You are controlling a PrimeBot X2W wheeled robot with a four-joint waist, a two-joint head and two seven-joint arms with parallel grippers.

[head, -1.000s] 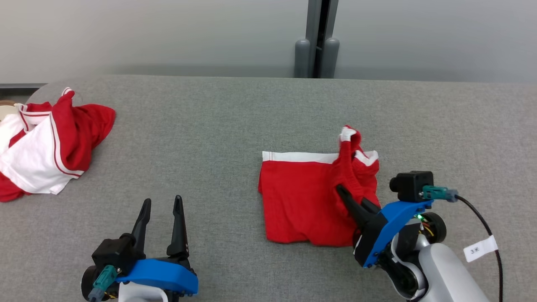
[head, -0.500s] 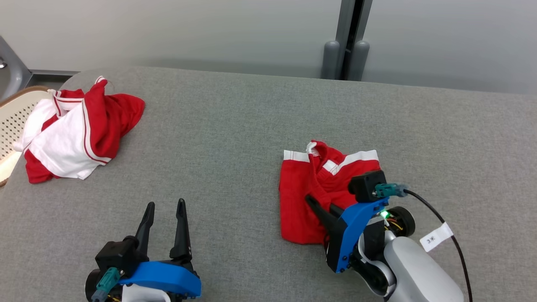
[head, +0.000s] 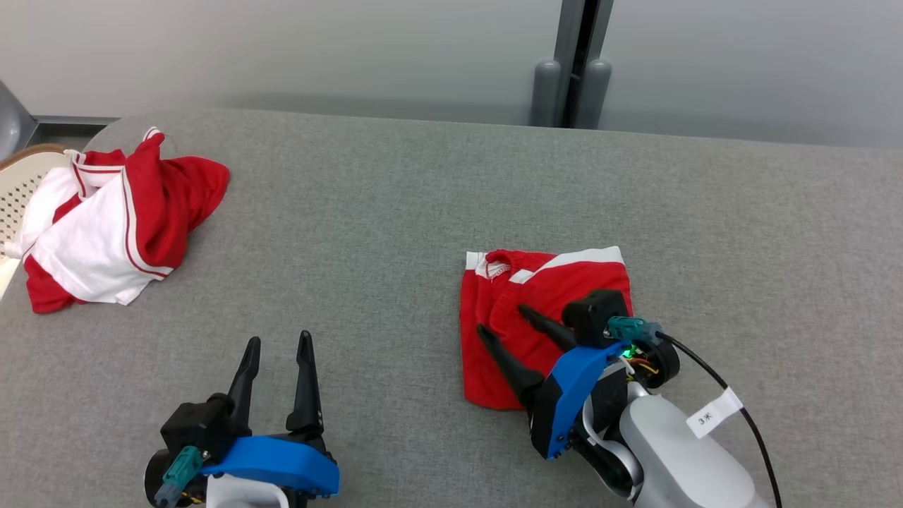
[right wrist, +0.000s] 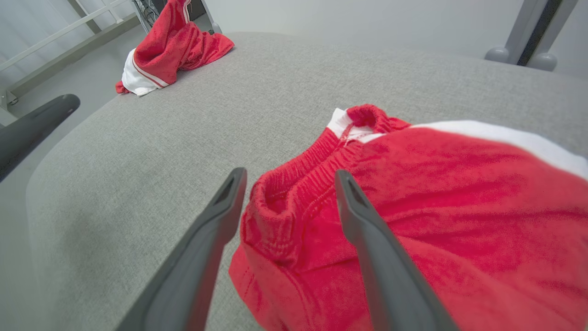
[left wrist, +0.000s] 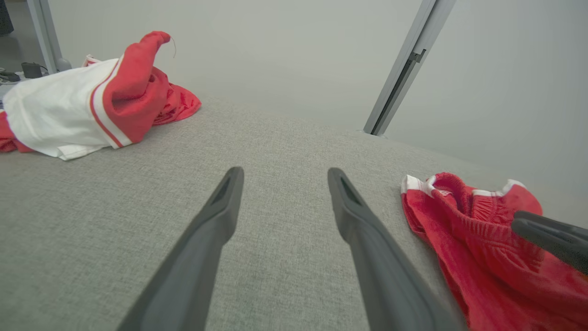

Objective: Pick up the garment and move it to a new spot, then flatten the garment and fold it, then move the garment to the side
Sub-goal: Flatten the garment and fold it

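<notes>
The garment (head: 564, 282) is a pair of red shorts with white trim, lying folded over on the grey table (head: 353, 212), right of centre. My right gripper (head: 502, 319) hovers low over its left part, open, with the elastic waistband between its fingers but not pinched. In the right wrist view the gripper (right wrist: 289, 175) straddles a bunched edge of the garment (right wrist: 436, 193). My left gripper (head: 279, 339) stands open at the lower left, apart from the cloth. In the left wrist view, my left gripper (left wrist: 285, 172) is bare and the garment (left wrist: 468, 239) lies to its right.
A heap of red and white clothes (head: 106, 219) lies at the table's far left corner, beside a pale perforated basket (head: 21, 190). A grey post (head: 571, 63) stands behind the table's back edge. The table's left edge curves down close to the heap.
My right gripper was shut on a lifted flap of the garment and has carried it leftward, laid it down and opened. The head camera has shifted too.
</notes>
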